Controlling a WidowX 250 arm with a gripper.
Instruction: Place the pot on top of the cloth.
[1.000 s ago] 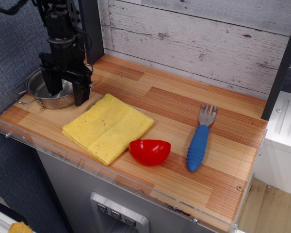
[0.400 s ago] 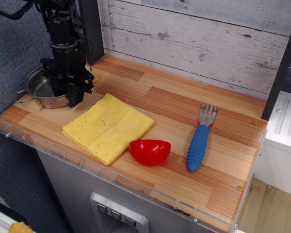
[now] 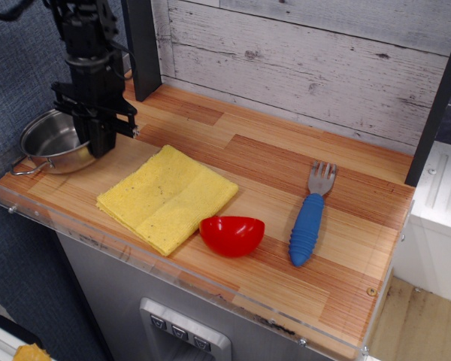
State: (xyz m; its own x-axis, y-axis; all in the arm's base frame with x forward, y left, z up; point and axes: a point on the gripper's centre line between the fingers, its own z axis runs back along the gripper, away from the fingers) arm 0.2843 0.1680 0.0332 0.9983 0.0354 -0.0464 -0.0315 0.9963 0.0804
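Observation:
The shiny steel pot (image 3: 49, 141) is at the far left end of the wooden counter (image 3: 248, 162), tilted, with one wire loop handle showing at its front left. My black gripper (image 3: 99, 147) comes down from above and is shut on the pot's right rim. The yellow folded cloth (image 3: 167, 197) lies flat on the counter just right of and in front of the pot, with nothing on it.
A red plastic bowl (image 3: 231, 235) sits off the cloth's right corner. A fork with a blue handle (image 3: 310, 224) lies further right. A black post (image 3: 140, 45) stands behind the gripper. A clear plastic lip (image 3: 135, 259) runs along the counter's front edge.
The gripper's fingers went from wide open over the pot to shut on its right rim. The gripper and pot have shifted left, and the pot now sits tilted.

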